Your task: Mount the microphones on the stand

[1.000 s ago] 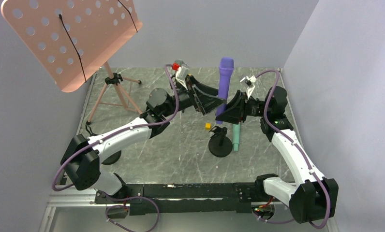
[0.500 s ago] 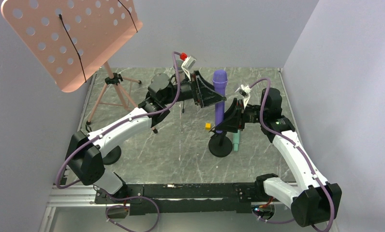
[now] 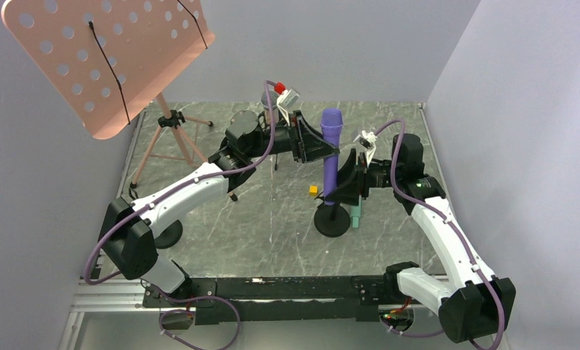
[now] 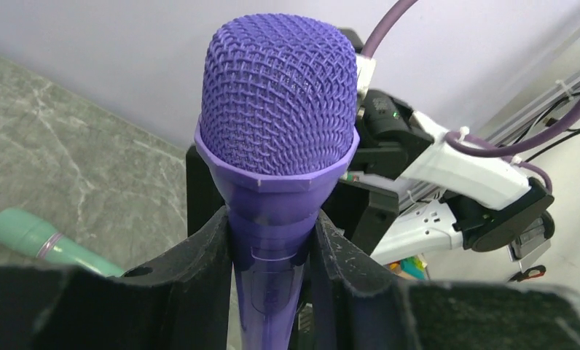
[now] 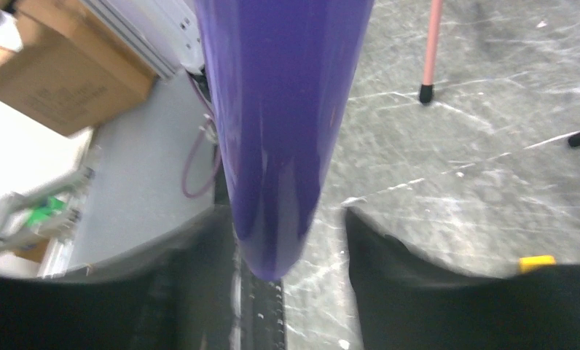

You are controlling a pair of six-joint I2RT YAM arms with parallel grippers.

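The purple microphone stands upright over the black round-based stand, and whether it touches the stand is hidden. My left gripper is shut on its neck just under the mesh head, both fingers pressing the purple body. My right gripper is open around the lower handle, its fingers clear of it. The mint green microphone lies on the table right of the stand and shows again as the mint green microphone in the left wrist view. A grey mesh head peeks out behind my left wrist.
A pink perforated music stand on a tripod fills the back left. A small yellow cube lies left of the stand's base. Another black round base sits by my left arm. Grey walls close in the back and right.
The purple microphone went from tilted to upright over the stand. My left gripper closed on its neck. My right gripper let go of the handle and opened.
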